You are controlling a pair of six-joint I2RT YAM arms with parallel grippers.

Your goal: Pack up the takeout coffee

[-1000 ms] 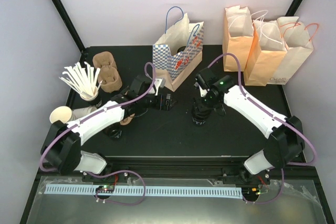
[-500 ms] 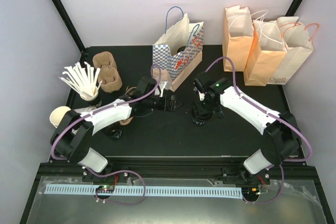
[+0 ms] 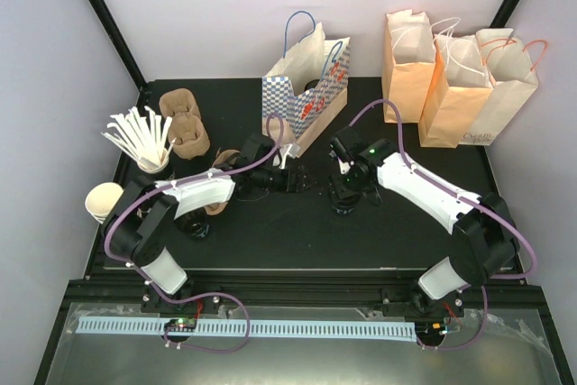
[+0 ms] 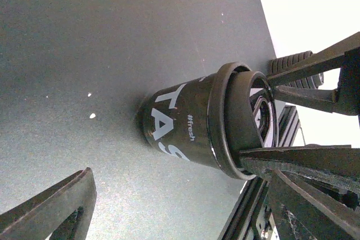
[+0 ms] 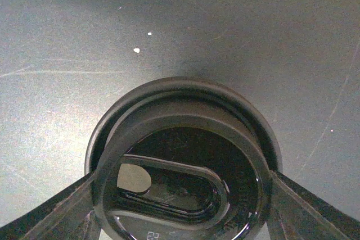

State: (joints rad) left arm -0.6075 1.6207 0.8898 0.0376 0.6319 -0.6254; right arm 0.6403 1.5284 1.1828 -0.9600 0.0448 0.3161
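Black surface (image 3: 270, 241), matte, a few pale specks. Takeout coffee (image 4: 180, 127) stands upright on it, on the arms' side of the checkered paper bag (image 3: 305, 96) and a little to its right, well apart from it. Right gripper (image 3: 345, 190) sits over the cup: jaws part-spread, not yet closed on the lid rim, one finger (image 5: 56, 214) to each side. Left gripper (image 3: 299, 180) lies just in front of the bag, low and pointed at the cup: jaws released, spread wide, holding nothing, not touching the cup.
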